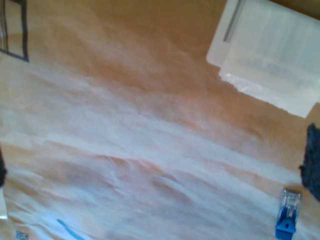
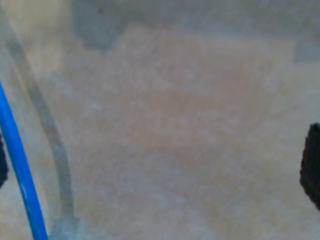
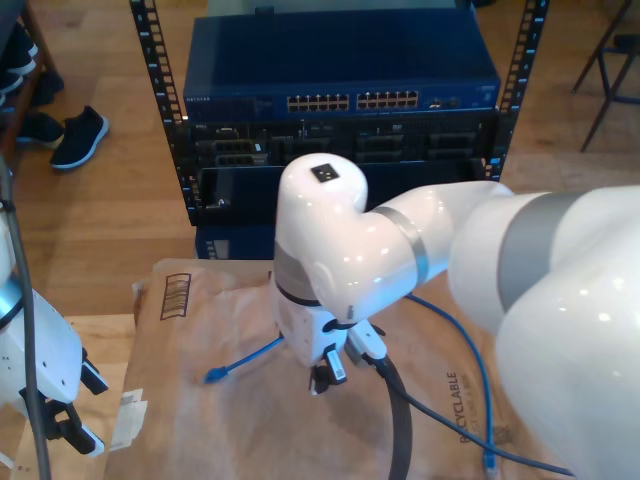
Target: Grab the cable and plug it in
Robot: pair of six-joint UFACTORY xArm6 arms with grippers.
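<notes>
Brown packing paper (image 3: 200, 420) covers the table in front of a rack with a network switch (image 3: 340, 75), and the cable (image 3: 245, 360) is lying loose on it. My first gripper (image 1: 157, 170) is spread wide, with 1 plug (image 1: 288, 214) just beside its dark pad (image 1: 314, 162). My second gripper (image 2: 157, 172) is spread too, and the blue line runs right by 1 finger. Neither pinches anything yet. My guess is the second is open and low so it can straddle the cable.
</notes>
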